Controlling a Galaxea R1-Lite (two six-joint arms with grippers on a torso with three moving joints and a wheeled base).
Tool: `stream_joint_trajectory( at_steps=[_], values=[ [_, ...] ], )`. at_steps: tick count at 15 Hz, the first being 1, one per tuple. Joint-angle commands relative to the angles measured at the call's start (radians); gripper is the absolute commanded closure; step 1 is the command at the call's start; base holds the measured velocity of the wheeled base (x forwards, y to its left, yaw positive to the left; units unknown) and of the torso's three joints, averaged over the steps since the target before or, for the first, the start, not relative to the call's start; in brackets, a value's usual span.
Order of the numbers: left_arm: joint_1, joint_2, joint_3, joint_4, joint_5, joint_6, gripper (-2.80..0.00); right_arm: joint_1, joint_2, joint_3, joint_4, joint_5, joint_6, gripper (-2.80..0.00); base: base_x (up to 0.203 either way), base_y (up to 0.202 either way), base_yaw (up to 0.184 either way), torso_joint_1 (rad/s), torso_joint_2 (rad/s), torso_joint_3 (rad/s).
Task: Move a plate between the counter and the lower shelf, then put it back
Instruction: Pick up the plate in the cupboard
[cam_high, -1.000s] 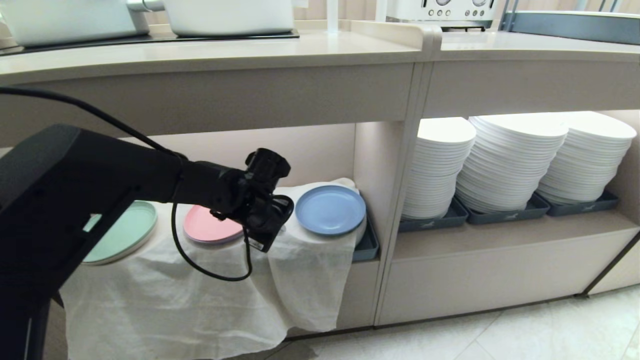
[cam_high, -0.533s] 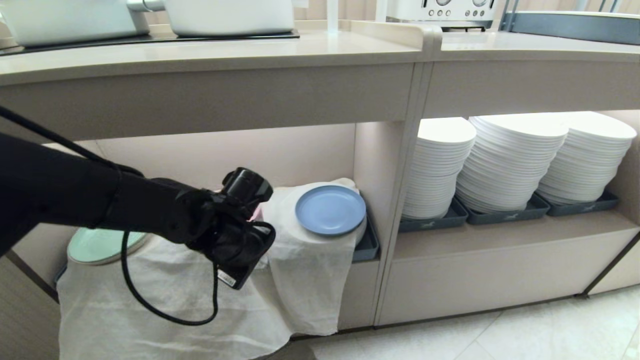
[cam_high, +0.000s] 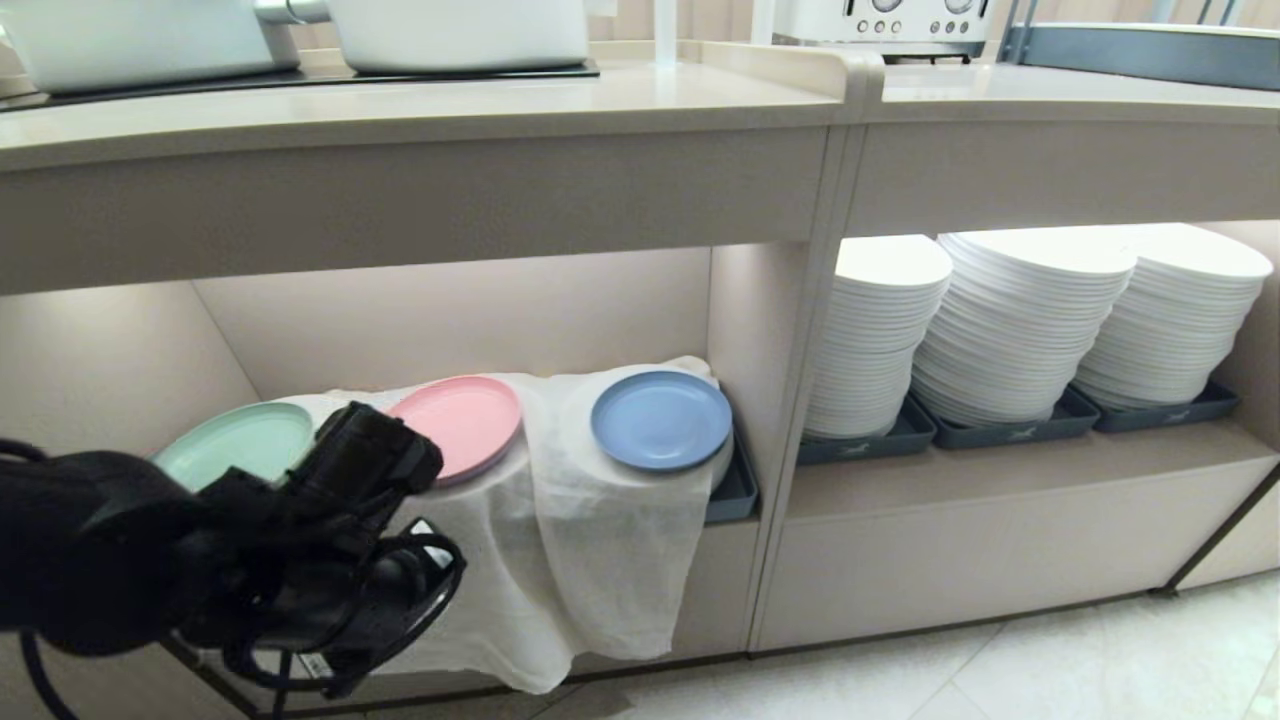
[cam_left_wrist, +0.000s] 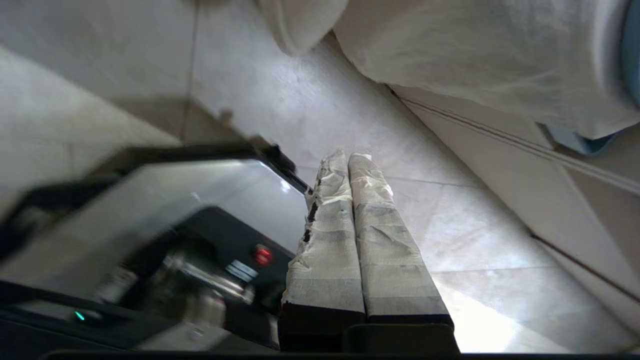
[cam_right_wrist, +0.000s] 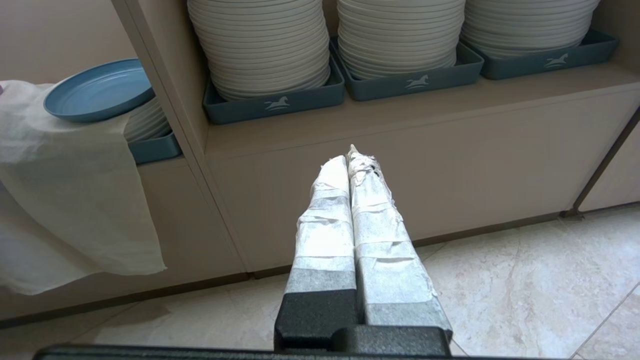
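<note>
Light blue plate (cam_high: 660, 419) resting on the draped white cloth (cam_high: 590, 560) in the lower shelf (cam_high: 450, 320), beneath the counter (cam_high: 420, 110).

A pink plate (cam_high: 462, 424) and a mint green plate (cam_high: 238, 443) are seen on the same cloth beside it. Stacks of white plates (cam_high: 1020, 320) are held in grey trays (cam_high: 1010, 425) in the adjoining compartment. The left gripper (cam_left_wrist: 348, 160) is held low before the cloth, its taped fingers pressed together on nothing; the right gripper (cam_right_wrist: 350, 155), likewise pressed together and empty, is parked above the tiled floor (cam_right_wrist: 525, 280).
</note>
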Motion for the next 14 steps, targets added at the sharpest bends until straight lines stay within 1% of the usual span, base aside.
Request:
stream_joint_trajectory(
  at_steps=[1, 2, 3, 4, 6, 8, 11, 14],
  values=[
    [0.007, -0.112, 0.085, -0.035, 0.046, 0.108, 0.00, 0.000, 0.000, 0.000, -0.001, 0.000, 0.000, 0.00, 0.000, 0.000, 0.000, 0.000, 0.00, 0.000],
    [0.024, -0.144, 0.104, -0.047, 0.069, 0.170, 0.00, 0.001, 0.000, 0.000, -0.001, 0.000, 0.000, 0.00, 0.000, 0.000, 0.000, 0.000, 0.00, 0.000],
    [0.040, -0.175, 0.115, -0.051, 0.082, 0.217, 0.00, 0.000, 0.000, 0.000, -0.001, 0.000, 0.000, 0.00, 0.000, 0.000, 0.000, 0.000, 0.00, 0.000],
    [0.059, -0.221, 0.127, -0.052, 0.092, 0.279, 0.00, 0.000, 0.000, 0.000, -0.001, 0.000, 0.000, 0.00, 0.000, 0.000, 0.000, 0.000, 0.00, 0.000],
    [0.112, -0.309, 0.154, -0.053, 0.101, 0.410, 0.00, 0.001, 0.000, 0.000, -0.001, 0.000, 0.000, 0.00, 0.000, 0.000, 0.000, 0.000, 0.00, 0.000],
    [0.180, -0.395, 0.195, -0.053, 0.103, 0.549, 0.00, 0.000, 0.000, 0.000, -0.001, 0.000, 0.000, 0.00, 0.000, 0.000, 0.000, 0.000, 0.00, 0.000],
    [0.255, -0.536, 0.249, -0.053, 0.109, 0.737, 0.00, 0.000, 0.000, 0.000, -0.001, 0.000, 0.000, 0.00, 0.000, 0.000, 0.000, 0.000, 0.00, 0.000],
    [0.275, -0.710, 0.293, -0.055, 0.132, 0.908, 0.00, 0.000, 0.000, 0.000, -0.001, 0.000, 0.000, 0.00, 0.000, 0.000, 0.000, 0.000, 0.00, 0.000]
  ],
)
